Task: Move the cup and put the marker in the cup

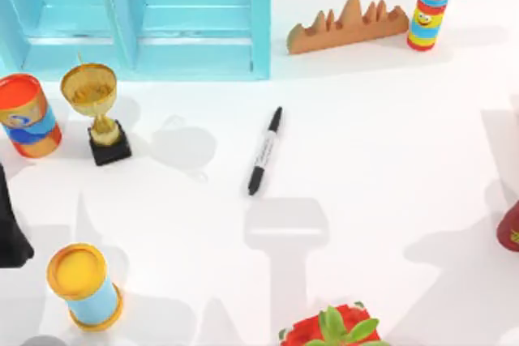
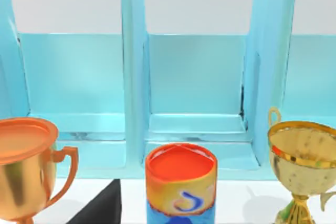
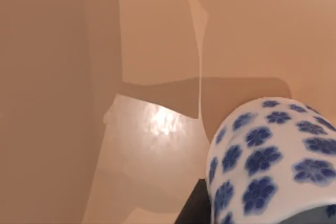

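left arm (image 1: 11,228), top view: a plain black, matte body at the left edge of the desk, widening from a narrow upper end to a broad angular foot, with no markings, cables or screws to make out. right tool (image 3: 195,209), right wrist view: one dark, nearly black finger (image 3: 190,212) with a straight, smooth edge, unmarked.

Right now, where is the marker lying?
The marker lies flat near the table's middle in the top view, right of the gold trophy and below the blue shelf.
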